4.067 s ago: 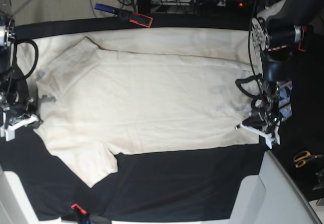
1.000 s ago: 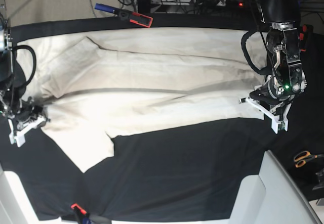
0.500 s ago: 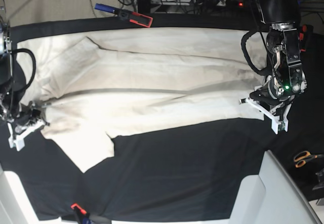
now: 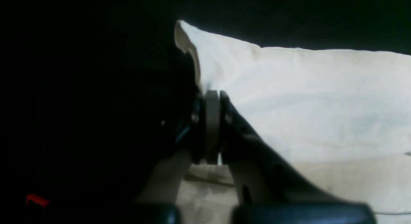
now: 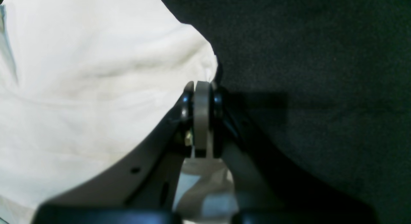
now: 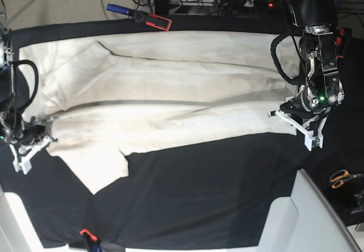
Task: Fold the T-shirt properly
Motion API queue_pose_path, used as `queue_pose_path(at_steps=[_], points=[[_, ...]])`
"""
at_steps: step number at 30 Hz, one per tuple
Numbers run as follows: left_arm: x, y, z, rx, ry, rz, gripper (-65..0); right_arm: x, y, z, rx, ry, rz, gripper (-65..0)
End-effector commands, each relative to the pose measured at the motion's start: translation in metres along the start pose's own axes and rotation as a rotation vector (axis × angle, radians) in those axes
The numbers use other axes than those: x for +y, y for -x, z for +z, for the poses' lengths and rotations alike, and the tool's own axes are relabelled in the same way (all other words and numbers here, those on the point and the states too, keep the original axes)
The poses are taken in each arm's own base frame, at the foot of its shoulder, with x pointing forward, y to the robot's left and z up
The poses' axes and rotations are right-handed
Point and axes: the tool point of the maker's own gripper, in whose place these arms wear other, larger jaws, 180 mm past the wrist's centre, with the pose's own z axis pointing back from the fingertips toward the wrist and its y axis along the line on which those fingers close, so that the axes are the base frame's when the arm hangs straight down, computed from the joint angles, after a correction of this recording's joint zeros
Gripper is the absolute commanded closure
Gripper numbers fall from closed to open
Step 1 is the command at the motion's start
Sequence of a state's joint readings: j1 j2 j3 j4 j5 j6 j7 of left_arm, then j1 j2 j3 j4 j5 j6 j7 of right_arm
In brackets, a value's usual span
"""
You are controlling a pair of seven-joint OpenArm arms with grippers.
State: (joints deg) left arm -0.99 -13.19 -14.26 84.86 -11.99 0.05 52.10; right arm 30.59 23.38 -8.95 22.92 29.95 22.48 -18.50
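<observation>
The cream T-shirt [image 6: 165, 93] lies spread across the far half of the black-clothed worktop [image 6: 199, 201], wrinkled, one sleeve trailing toward the near side. Beyond its near edge the cloth lies bare. At either end of that edge a gripper pinches fabric: the left gripper [image 4: 212, 99] and the right gripper [image 5: 202, 89], jaws of both clamped on the T-shirt.

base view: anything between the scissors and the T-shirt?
Only black table cloth and the left gripper, shut on the T-shirt; scissors lie apart. Base view shows it.
</observation>
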Motion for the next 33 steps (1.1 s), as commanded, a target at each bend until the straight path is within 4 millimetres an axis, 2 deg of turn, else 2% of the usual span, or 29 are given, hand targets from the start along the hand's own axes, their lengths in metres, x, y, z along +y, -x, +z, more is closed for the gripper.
queue_pose_path(at_steps=[1, 13, 23, 26, 27, 29, 33], points=[[0.004, -0.018, 0.004, -0.049, -0.014, -0.005, 0.0, -0.003, -0.029, 0.007, -0.067, 0.000, 0.000, 0.0], [0.013, -0.021, 0.005, -0.055, -0.030, -0.012, 0.0, -0.001, -0.028, 0.006, -0.065, -0.003, -0.001, 0.0], [0.022, 0.003, -0.007, 0.022, -0.045, 0.001, 0.0, -0.001, -0.028, 0.006, -0.065, -0.003, -0.003, 0.0], [0.022, 0.005, -0.007, 0.025, -0.045, 0.001, -14.3, -0.001, -0.028, 0.006, -0.064, -0.003, -0.003, 0.0], [0.022, 0.005, -0.007, 0.025, -0.045, 0.001, -16.3, -0.001, -0.027, 0.006, -0.062, -0.003, -0.003, 0.0], [0.025, 0.004, -0.006, 0.023, -0.052, 0.011, -16.5, -0.002, -0.026, 0.006, -0.061, -0.003, -0.003, 0.0], [0.054, 0.003, -0.002, 0.010, -0.095, 0.094, -17.1, -0.002, -0.026, 0.006, -0.061, -0.003, -0.003, 0.0]])
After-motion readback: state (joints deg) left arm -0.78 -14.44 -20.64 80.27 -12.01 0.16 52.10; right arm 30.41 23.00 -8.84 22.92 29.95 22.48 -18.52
